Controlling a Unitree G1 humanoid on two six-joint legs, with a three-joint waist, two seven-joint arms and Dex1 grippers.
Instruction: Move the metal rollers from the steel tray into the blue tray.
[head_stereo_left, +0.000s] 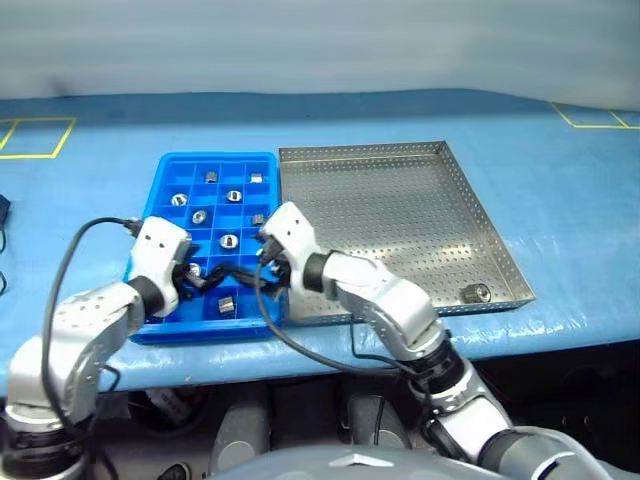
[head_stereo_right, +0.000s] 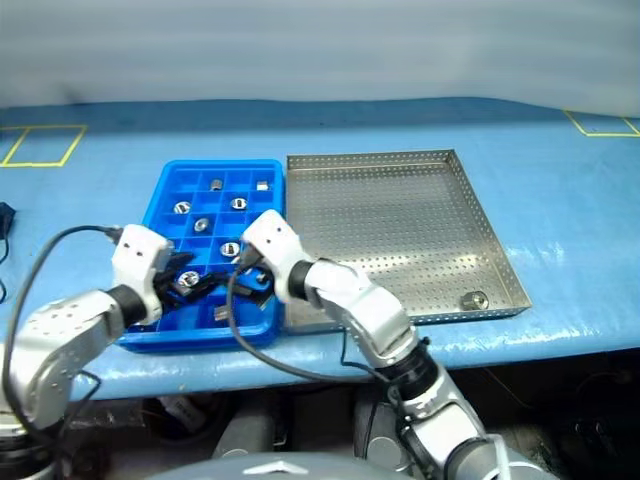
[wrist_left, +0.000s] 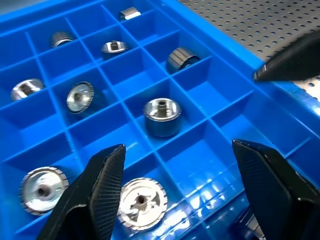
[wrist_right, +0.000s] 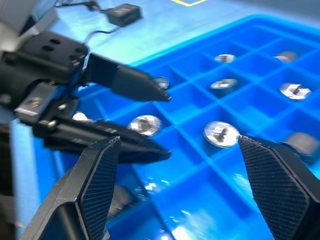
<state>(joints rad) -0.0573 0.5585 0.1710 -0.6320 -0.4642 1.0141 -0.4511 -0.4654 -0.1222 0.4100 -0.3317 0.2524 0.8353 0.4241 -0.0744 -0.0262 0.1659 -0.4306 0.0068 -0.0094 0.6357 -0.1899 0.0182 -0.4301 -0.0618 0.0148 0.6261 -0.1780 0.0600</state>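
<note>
Metal rollers (wrist_left: 161, 116) sit in the blue tray (head_stereo_left: 160, 180) beneath both empty, partly open jaws.

arms: silver-grey metallic shells, black joint rings between segments
wrists: white boxy housings, one per arm
left gripper (head_stereo_left: 205, 283): two black fingers, tapered tips
right gripper (wrist_right: 175, 195): two black fingers, fine cross-hatch texture on pads (wrist_right: 272, 190)
left gripper mount: black bracket, round holes and a screw head
cables: black, looping from each wrist housing back along the forearm
</note>
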